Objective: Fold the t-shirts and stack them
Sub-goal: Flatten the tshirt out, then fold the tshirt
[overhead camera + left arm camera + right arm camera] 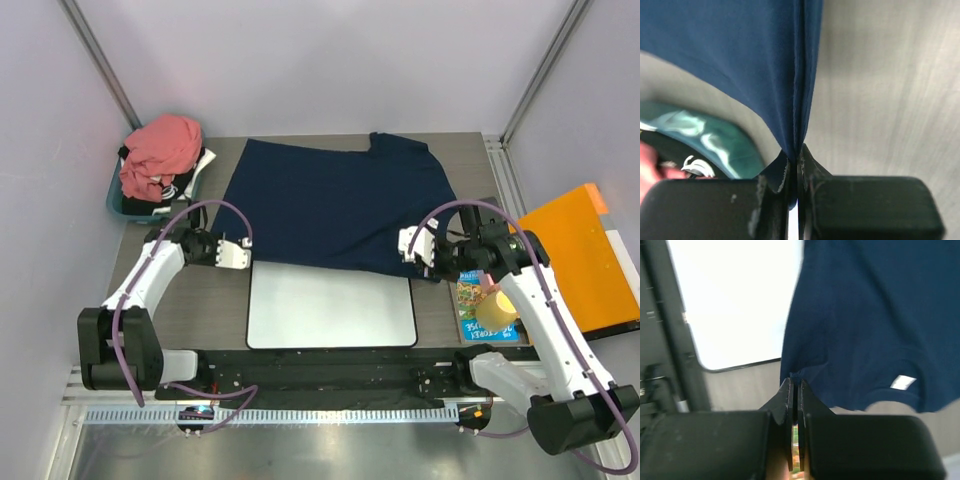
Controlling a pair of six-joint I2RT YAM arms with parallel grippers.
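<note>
navy t-shirt (335, 205): matt cloth | white mat (330, 305): smooth | table (215, 305): grey woodgrain

- Navy shirt (335, 205): plain dark blue, no print; small white label (902, 382) near the collar.
- Pink shirt (160, 150): plain salmon, on black-and-white cloth (188, 183).
- Bin (114, 200): teal.
- Mat (330, 305): white with a thin dark edge.
- Panel (575, 250): bright orange.
- Table (140, 250): grey with fine wood-like streaks.
- Book (470, 298): blue and green cover.
- Left arm (150, 285) and right arm (545, 310): white shells, black joints, purple cables (235, 208).
- Left gripper (797, 155) and right gripper (796, 385): black fingers.
</note>
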